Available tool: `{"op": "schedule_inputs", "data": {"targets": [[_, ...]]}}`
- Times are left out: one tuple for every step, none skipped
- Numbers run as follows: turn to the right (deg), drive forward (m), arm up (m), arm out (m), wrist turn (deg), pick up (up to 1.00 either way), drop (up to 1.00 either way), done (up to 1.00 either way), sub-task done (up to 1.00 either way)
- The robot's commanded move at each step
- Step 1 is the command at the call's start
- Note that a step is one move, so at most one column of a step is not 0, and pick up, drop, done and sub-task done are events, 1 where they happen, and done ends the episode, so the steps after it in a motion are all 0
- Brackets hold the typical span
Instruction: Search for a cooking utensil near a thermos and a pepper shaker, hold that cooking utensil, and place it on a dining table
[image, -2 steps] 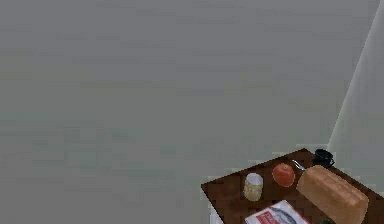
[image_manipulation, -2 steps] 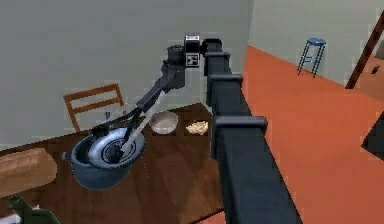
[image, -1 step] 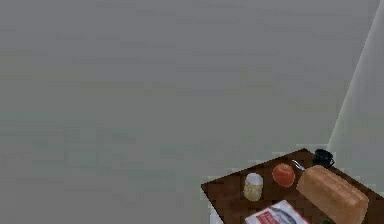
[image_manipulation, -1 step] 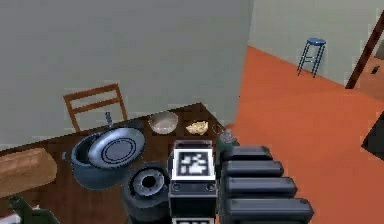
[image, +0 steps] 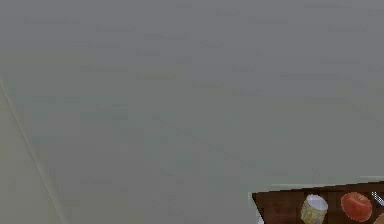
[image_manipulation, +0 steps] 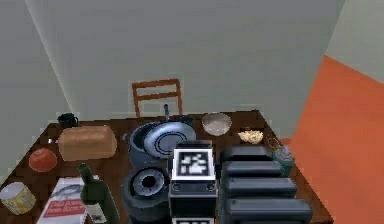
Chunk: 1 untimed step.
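The arm (image_manipulation: 255, 185) reaches out over a brown dining table (image_manipulation: 240, 122) in the arm side view. Two white marker squares (image_manipulation: 195, 165) stand at its end, with the gripper (image_manipulation: 150, 165) and its dark round body left of them. A dark round pan (image_manipulation: 163, 138) with a pale disc inside sits on the table at the gripper's far end. I cannot tell whether the gripper holds anything. A small greenish item (image_manipulation: 285, 156) stands by the table's right edge.
On the table are a bread loaf (image_manipulation: 87, 142), a red fruit (image_manipulation: 42, 160), a black mug (image_manipulation: 67, 120), a bowl (image_manipulation: 216, 124), a dark bottle (image_manipulation: 92, 193) and a book (image_manipulation: 66, 203). A wooden chair (image_manipulation: 157, 96) stands behind. The forward view has a table corner (image: 275, 207) against a grey wall.
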Motion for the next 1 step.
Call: {"op": "schedule_inputs", "data": {"targets": [[0.0,0.0,0.0,0.26,0.0,0.0,0.0,0.0,0.0]]}}
